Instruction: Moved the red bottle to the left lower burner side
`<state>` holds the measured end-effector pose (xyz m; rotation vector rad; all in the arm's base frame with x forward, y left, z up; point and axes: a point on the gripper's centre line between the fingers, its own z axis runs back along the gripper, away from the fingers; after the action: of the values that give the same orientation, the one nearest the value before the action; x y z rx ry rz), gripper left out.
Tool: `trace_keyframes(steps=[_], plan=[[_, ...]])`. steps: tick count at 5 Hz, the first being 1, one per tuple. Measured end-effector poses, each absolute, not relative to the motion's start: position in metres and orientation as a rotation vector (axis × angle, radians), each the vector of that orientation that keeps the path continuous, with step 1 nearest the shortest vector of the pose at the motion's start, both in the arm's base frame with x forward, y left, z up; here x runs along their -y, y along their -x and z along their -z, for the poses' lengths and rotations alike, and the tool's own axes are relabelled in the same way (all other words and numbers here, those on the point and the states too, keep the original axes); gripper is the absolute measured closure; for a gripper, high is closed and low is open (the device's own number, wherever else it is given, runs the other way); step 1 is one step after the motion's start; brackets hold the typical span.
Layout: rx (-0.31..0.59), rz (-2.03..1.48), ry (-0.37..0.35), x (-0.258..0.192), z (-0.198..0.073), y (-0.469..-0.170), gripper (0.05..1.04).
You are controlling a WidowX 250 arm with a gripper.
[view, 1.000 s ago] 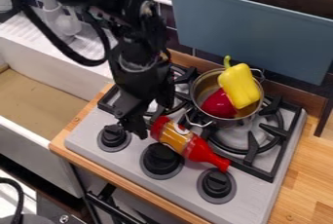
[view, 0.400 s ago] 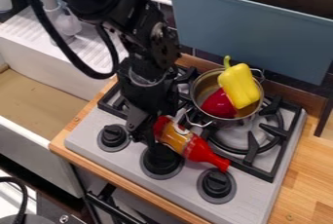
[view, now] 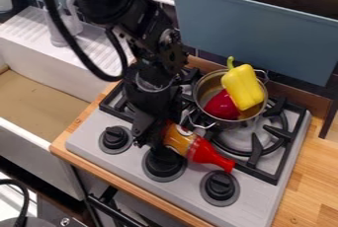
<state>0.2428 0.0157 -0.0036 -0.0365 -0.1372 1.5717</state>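
The black gripper hangs low over the front left part of the stove, at the upper-left end of the red bottle, and covers that end. The bottle lies on its side on the stove top, its red nozzle pointing to the lower right. An orange-yellow band runs round its body. It rests between the middle knob and the burner grates. The left lower burner is partly hidden behind the arm and gripper.
A metal pot holding a yellow pepper and a red item stands on the grates right of the arm. Three black knobs line the stove front. A blue bin is behind; a white sink is left.
The gripper has moved right and slightly down, now covering more of the bottle's upper-left end. The bottle has shifted very slightly to the right at its nozzle end.
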Motion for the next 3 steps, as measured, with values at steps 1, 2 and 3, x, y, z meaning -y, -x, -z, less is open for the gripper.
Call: trace_keyframes(steps=[1,2,3], plan=[[0.128,-1.570,0.041,-0.0177,0.0035,-0.2425,0.477],[0.115,-1.567,0.038,-0.0189,0.0028,-0.2421,0.447],[0.094,-1.556,0.040,-0.0200,0.0020,-0.2410,0.447]])
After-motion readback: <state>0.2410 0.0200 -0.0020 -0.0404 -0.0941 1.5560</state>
